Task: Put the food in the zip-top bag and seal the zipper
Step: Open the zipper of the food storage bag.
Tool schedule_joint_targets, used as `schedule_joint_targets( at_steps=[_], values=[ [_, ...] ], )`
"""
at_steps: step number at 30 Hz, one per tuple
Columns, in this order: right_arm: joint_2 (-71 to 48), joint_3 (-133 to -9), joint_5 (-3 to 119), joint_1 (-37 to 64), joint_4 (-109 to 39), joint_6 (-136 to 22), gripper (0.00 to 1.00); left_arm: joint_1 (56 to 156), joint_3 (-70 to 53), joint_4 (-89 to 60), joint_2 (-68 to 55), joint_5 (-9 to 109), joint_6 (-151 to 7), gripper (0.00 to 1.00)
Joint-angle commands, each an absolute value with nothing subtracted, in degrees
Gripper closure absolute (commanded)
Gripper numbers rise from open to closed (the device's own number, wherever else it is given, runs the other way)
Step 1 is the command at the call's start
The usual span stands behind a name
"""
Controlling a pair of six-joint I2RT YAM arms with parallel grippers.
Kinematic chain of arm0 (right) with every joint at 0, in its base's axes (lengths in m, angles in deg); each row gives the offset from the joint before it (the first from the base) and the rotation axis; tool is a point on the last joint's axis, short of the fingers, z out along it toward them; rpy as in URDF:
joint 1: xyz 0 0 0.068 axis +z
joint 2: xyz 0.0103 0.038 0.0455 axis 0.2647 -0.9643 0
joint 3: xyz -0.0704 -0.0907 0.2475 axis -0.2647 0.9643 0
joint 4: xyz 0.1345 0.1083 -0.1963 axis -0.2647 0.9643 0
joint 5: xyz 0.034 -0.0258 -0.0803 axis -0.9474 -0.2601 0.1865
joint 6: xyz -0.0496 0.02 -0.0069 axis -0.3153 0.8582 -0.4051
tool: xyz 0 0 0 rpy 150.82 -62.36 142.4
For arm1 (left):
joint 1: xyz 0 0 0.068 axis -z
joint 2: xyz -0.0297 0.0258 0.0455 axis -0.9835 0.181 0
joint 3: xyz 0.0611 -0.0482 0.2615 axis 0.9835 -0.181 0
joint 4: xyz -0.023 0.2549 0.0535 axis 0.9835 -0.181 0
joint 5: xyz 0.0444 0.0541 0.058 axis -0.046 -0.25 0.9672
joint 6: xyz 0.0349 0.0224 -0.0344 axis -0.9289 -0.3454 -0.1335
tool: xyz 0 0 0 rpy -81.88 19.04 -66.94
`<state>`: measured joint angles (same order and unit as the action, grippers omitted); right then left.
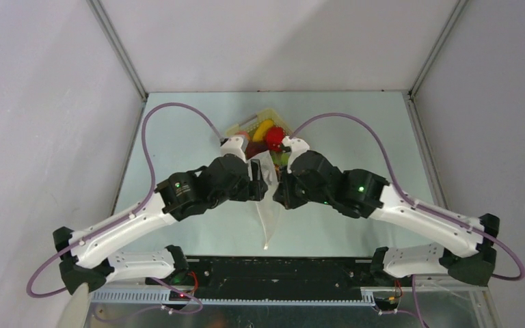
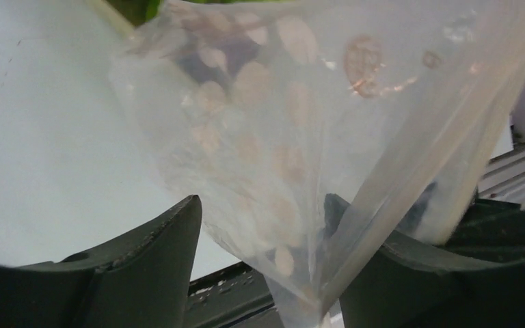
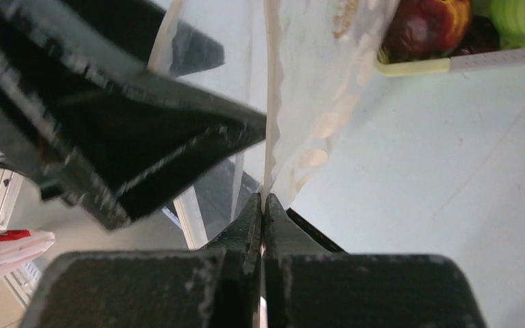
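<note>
Right hand (image 3: 263, 201) pinches zip-top bag (image 3: 314, 89) edge; left hand (image 2: 265, 208) gapes around it.

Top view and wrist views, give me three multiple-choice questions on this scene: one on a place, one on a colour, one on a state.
1. The food lies: A in the basket; B on bare table; C in a bowl.
2. The basket is: A blue; B black; C pale yellow.
3. The right end effector is: A wide open; B shut on the bag; C shut on a banana.
Key: A, the fruit is piled inside its rim; C, the rim shows pale yellow; B, it pinches the bag's edge.
</note>
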<state>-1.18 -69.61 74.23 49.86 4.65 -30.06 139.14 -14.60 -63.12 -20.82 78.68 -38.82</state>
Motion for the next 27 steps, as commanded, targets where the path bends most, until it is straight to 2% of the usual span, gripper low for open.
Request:
schedule_joint_targets(
  at_steps=[1, 9, 13, 17, 24, 27],
  values=[
    [3.9, -74.6, 77.1, 50.1, 14.4, -30.8, 1.00, 140.3, -9.4, -59.0, -16.9, 77.2, -41.5, 0.30],
    [6.0, -76.2, 82.1, 45.4, 25.1, -29.6, 1.00, 142.8, -4.7, -57.5, -12.1, 76.2, -44.5, 0.56],
    [6.3, -75.9, 85.1, 39.7, 29.4, -29.4, 1.00, 143.0, -4.6, -59.6, -11.1, 77.1, -44.7, 0.72],
    [7.8, -74.8, 86.0, 33.3, 31.9, -31.1, 1.00, 143.0, -5.5, -63.0, -11.5, 78.7, -44.3, 0.82],
    [10.3, -73.6, 84.5, 24.4, 34.4, -35.6, 1.00, 142.9, -7.6, -68.9, -13.3, 80.1, -44.5, 0.88],
    [12.1, -72.4, 81.4, 23.1, 32.8, -37.9, 1.00, 143.0, -8.0, -72.5, -13.8, 81.9, -43.1, 0.96]
  ],
)
